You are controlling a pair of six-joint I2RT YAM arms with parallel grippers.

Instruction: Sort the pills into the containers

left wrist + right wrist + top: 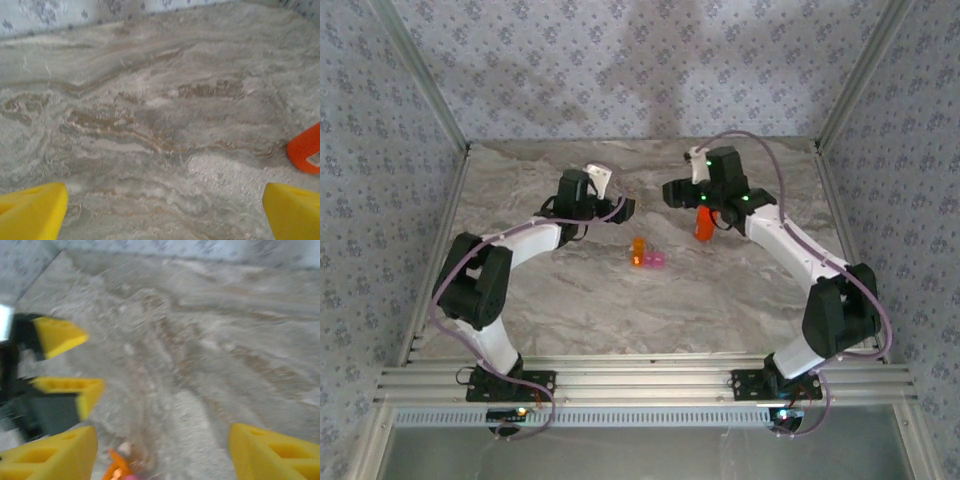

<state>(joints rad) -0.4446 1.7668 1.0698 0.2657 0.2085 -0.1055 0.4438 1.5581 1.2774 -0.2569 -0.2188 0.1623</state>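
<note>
Left gripper [624, 208] stands with its jaws spread wide and nothing between them. In your left wrist view its yellow wedge-shaped fingertips [35, 210] sit at the two lower corners, over the bare grey marble-patterned table [160, 100].

Right gripper [673, 192] is likewise parted and holds nothing. Your right wrist view, though blurred, shows its yellow fingertips [52, 455] well apart over the table surface.

From the top view, note that the two grippers face each other near the middle of the table, apart from one another.

Locate the two tiny joined translucent plastic containers [647, 256], one orange and one pink. They rest on the table nearer to the arm bases than both grippers, roughly between them and touching neither.

Note the taller orange-red cylindrical bottle [703, 223]. It stands near the right arm's wrist, to the right of the containers and apart from them.
</note>
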